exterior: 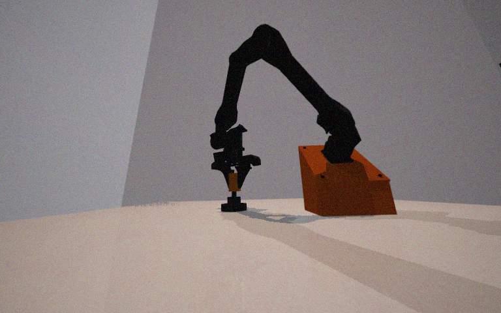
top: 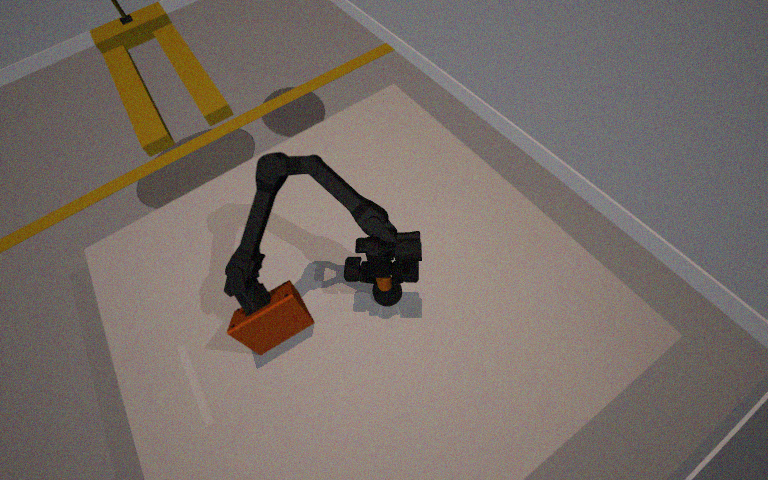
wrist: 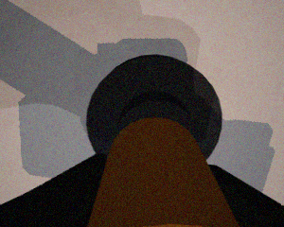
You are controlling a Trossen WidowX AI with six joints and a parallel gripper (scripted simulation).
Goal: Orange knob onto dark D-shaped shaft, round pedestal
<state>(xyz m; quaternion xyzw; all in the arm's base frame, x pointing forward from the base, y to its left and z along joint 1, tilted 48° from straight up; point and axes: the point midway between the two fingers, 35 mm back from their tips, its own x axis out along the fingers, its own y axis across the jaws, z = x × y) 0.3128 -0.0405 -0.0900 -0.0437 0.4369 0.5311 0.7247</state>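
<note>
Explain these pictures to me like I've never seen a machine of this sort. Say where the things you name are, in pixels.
The machine is a single black jointed arm, bolted to an orange base (top: 284,324) (exterior: 346,193). One picture looks down from above, one looks from the side at about table height, and one comes from a camera on the arm's wrist, looking past its fingers.

At the arm's end is a gripper (top: 383,280) (exterior: 233,182) (wrist: 155,169), a two-fingered hand. It is closed on an orange knob (top: 383,283) (exterior: 233,182) (wrist: 156,170).

Below, on the pale surface, stands a dark round pedestal (top: 387,295) (exterior: 233,207) (wrist: 156,76) with a thin shaft (exterior: 233,193). The side view shows the knob above the pedestal, not yet down on it.
</note>
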